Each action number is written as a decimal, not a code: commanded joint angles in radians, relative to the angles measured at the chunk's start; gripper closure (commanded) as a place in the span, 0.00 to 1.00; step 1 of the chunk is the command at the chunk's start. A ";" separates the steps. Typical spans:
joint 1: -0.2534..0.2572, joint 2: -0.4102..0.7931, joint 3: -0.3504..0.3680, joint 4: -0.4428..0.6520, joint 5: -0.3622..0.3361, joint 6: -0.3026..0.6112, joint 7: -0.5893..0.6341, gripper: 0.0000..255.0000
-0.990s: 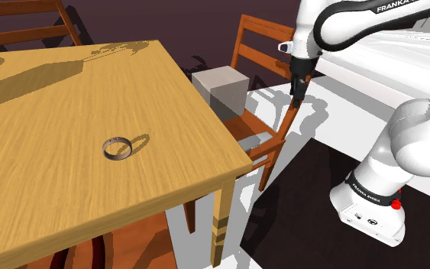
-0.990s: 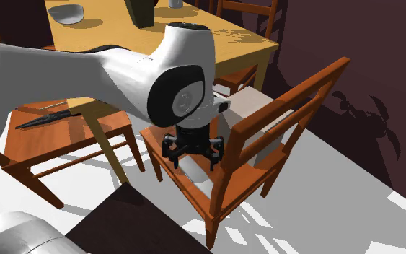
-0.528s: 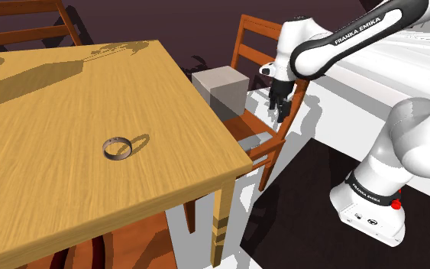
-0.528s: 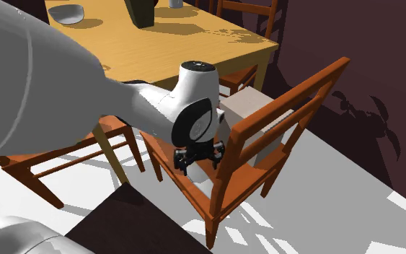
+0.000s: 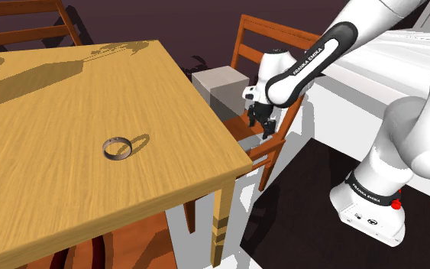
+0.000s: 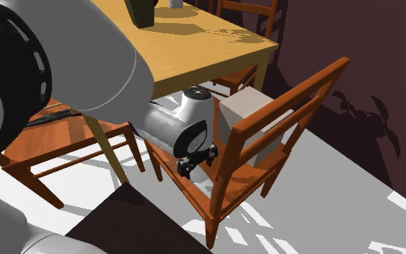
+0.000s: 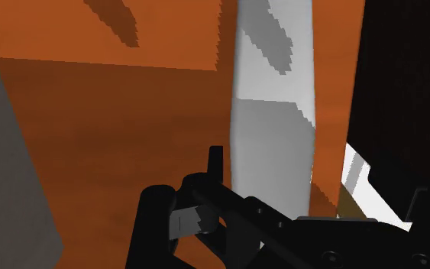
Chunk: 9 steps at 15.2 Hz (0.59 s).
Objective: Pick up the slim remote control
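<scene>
Gripper: I have my gripper [image 6: 196,160] low over the seat of a wooden chair [image 6: 295,94], pointing down at it; the fingers stand wide apart and hold nothing
Remote control: the slim remote control [image 7: 270,130] is drawn pale grey and lies flat on the orange-brown seat [image 7: 114,130]; in the wrist view it is just ahead of the gripper and runs lengthwise away from it
Contact: I cannot tell whether the fingers touch the remote control
Box: a plain grey box [image 5: 221,88] sits on the same seat, on the shoulder view's left of the gripper and close to the table's edge; in the wrist view its grey side shows beside the seat, apart from the remote control
Arm: my white arm [image 5: 312,57] slants down from the shoulder view's upper right, crossing in front of the chair's back
Stand: the base [image 5: 370,210] sits at the shoulder view's lower right on a dark mat [image 5: 305,199]
Table: a light wooden table [image 5: 68,99] takes up the shoulder view's left
Ring: a small dark ring [image 5: 117,147] lies on the table, well apart from the chair and the gripper
</scene>
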 commanded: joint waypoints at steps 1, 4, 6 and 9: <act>0.015 0.064 0.009 0.014 0.066 0.052 -0.108 0.00; 0.011 0.115 0.022 0.016 0.114 0.098 -0.143 0.00; 0.006 0.149 0.034 0.018 0.149 0.127 -0.169 0.00; -0.005 0.194 0.055 0.024 0.197 0.163 -0.204 0.00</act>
